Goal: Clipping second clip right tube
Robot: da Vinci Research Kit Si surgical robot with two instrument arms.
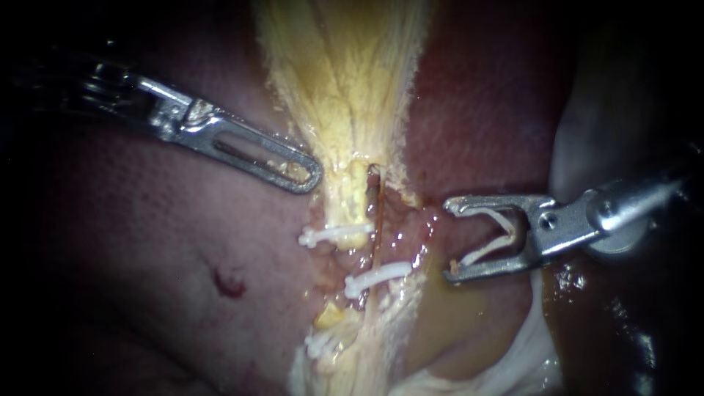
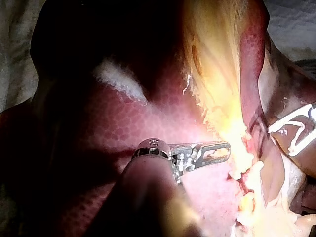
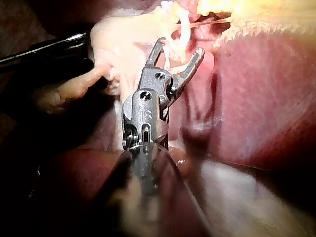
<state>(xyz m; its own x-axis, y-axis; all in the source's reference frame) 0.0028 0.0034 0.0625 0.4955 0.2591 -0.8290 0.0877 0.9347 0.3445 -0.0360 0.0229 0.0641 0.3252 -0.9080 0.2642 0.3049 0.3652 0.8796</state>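
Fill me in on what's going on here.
The left instrument grips the gallbladder at its narrow end, over the liver. The right instrument carries an unclosed white clip, held beside the tubes and not yet around either. Three placed clips already sit across the tubes below the gallbladder.
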